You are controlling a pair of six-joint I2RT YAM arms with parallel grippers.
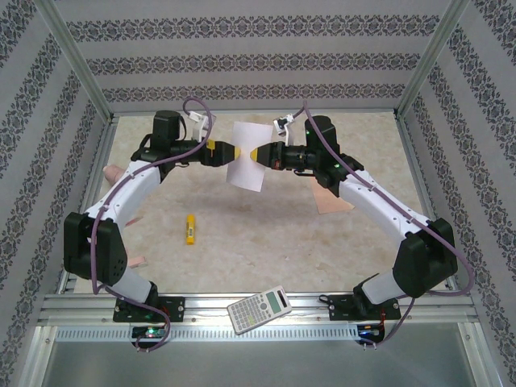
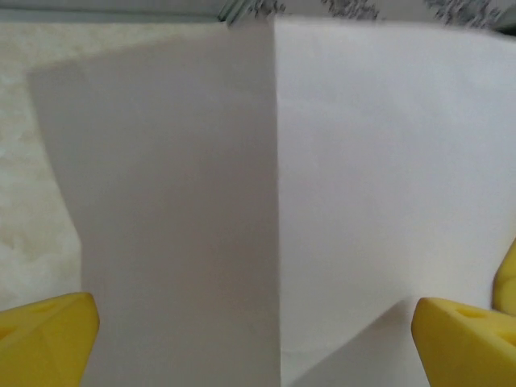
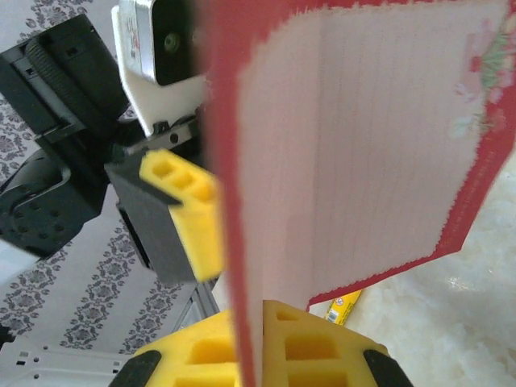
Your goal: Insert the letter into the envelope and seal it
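- Our right gripper [image 1: 260, 155] is clenched on one edge of the letter [image 1: 246, 161] and holds it upright above the table [image 1: 266, 218].
- Our left gripper [image 1: 235, 151] is released, fingers spread wide at the opposite edge.

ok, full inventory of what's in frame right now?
thin paper letter: one, white, red-bordered front, held in air between the grippers
paper envelope: one, peach-pink, on table, partly under right arm
small stick-shaped item: one, yellow, on table left of centre
calculator: one, grey-white, near rail between arm bases
unidentified bits: two, pink, table's left side by left arm
table: one, mottled beige
left gripper: one, yellow fingers, open at letter's left edge
right gripper: one, yellow fingers, shut on letter
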